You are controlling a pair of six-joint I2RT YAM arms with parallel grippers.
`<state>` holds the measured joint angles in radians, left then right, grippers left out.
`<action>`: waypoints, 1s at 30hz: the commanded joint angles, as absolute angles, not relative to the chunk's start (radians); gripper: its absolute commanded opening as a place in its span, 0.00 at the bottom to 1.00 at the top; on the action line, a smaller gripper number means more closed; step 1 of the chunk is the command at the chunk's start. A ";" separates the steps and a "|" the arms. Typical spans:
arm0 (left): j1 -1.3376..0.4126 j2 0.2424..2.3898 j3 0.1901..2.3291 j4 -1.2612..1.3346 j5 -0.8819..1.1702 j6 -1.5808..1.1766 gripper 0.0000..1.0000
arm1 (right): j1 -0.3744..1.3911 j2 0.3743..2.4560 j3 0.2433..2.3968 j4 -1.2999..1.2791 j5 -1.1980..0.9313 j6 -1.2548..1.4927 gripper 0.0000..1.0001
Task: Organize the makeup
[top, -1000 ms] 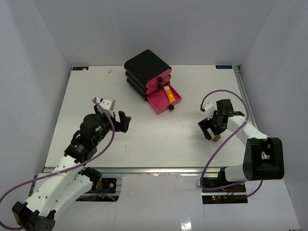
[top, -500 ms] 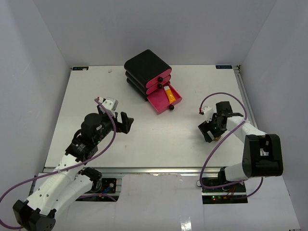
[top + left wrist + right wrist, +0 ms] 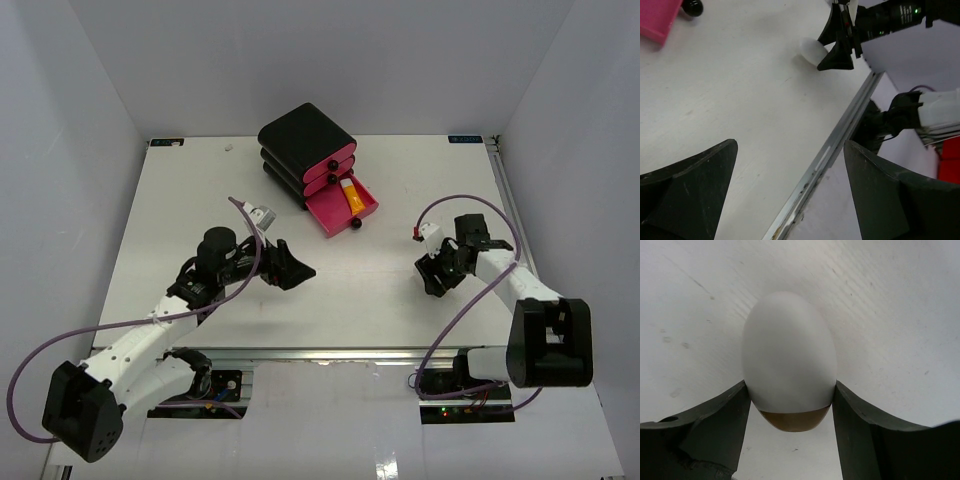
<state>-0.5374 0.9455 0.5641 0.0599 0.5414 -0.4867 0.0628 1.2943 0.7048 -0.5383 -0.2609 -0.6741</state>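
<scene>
White table (image 3: pixel 180 200), white tube (image 3: pixel 789 355), grey walls (image 3: pixel 330 60).

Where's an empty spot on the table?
Bare: the far-left corner beside the black box, and the middle between the left gripper and right gripper. Crowded: the open drawer, and where the right gripper pinches the white tube.

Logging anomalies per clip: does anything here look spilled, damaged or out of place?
Nothing stands out. The bottom drawer is open with the orange tube lying inside, and the right gripper pinches the white oval tube on the table.
</scene>
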 commanded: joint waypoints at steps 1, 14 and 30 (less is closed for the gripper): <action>-0.672 1.013 0.505 0.377 0.523 -0.804 0.98 | 0.061 1.108 0.723 -0.597 -0.509 -0.753 0.20; -0.971 1.567 0.826 0.619 0.313 -0.857 0.98 | 0.064 0.938 0.714 -0.667 -0.812 -0.783 0.17; -1.011 1.783 1.061 0.484 0.216 -0.873 0.61 | 0.062 0.853 0.690 -0.666 -0.852 -0.801 0.17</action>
